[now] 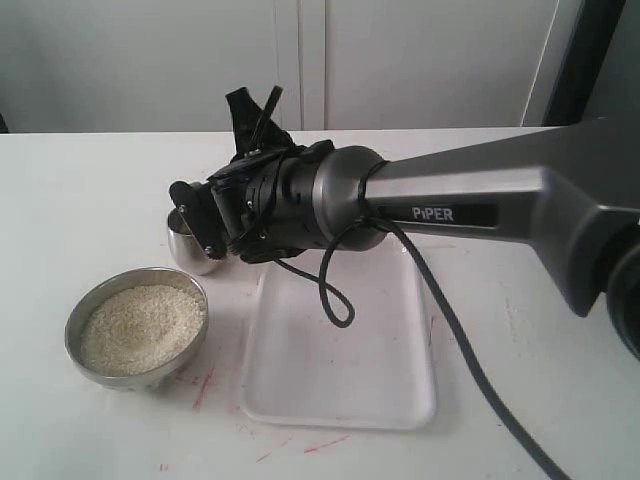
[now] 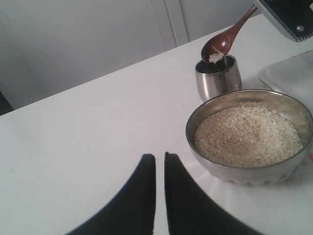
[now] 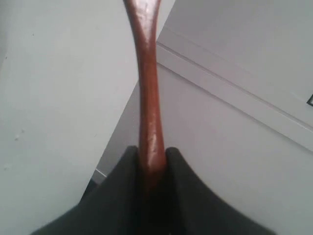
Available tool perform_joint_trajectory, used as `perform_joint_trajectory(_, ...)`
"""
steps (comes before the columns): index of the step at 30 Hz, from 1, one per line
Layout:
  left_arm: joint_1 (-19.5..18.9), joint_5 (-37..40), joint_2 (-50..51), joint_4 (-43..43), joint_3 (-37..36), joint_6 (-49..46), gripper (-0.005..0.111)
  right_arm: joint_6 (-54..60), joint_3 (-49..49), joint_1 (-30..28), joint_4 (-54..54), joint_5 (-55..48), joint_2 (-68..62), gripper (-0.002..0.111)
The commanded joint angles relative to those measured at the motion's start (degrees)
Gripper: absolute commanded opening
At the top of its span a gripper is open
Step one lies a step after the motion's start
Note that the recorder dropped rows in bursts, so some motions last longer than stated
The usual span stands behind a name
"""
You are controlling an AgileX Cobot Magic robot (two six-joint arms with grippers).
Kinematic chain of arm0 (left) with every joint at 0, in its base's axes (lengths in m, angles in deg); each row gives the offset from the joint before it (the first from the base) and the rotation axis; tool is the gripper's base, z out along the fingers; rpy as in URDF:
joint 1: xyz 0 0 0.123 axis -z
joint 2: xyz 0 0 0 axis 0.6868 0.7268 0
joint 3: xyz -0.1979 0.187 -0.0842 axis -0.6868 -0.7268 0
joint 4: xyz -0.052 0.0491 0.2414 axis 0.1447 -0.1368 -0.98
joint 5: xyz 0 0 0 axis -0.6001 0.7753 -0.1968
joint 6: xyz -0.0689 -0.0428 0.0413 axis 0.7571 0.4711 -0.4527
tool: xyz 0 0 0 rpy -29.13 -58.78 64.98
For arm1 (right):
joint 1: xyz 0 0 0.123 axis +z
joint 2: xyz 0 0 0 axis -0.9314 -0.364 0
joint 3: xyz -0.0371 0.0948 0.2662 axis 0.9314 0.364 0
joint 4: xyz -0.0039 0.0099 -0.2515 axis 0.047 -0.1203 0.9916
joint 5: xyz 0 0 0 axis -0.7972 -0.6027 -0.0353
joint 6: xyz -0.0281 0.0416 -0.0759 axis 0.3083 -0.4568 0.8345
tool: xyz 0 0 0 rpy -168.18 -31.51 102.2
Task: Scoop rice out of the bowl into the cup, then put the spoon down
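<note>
White tabletop (image 1: 100, 180) carries a wide dull-steel bowl (image 1: 72, 335) of pale rice grains (image 1: 140, 328) toward its left side, with a small shiny steel cup (image 2: 217, 78) just behind, nearer the far edge. The right gripper (image 3: 151, 156) clamps a slim reddish-brown wooden spoon (image 2: 226, 38) tipped over the cup's mouth (few grains aboard); the left gripper (image 2: 160, 166) is slightly open, empty

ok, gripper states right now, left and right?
Left gripper: slightly open, holding nothing.
Right gripper: closed on the spoon handle.

Glossy reddish-brown wooden spoon (image 2: 217, 45); shiny, mirror-smooth steel cup (image 2: 218, 81); duller steel bowl (image 2: 244, 174) holding matt, grainy rice (image 2: 247, 134).
</note>
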Motion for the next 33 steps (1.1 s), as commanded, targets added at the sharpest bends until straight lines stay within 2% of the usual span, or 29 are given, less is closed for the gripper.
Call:
perform_joint_trajectory(1, 0.16, -0.26, -0.05, 0.39, 0.18, 0.08, 0.014, 1.57, -0.01, -0.36, 1.20, -0.85, 0.14, 0.000)
perform_joint_trajectory(19, 0.16, -0.26, -0.05, 0.39, 0.18, 0.08, 0.014, 2.30, -0.01, -0.36, 7.25, -2.40, 1.05, 0.000)
perform_joint_trajectory(24, 0.16, -0.26, -0.05, 0.39, 0.18, 0.08, 0.014, 2.30, -0.01, -0.36, 12.04, -2.54, 1.34, 0.000)
perform_joint_trajectory(33, 0.16, -0.26, -0.05, 0.39, 0.18, 0.08, 0.014, 1.87, -0.01, -0.36, 10.25, -2.91, 3.51, 0.000)
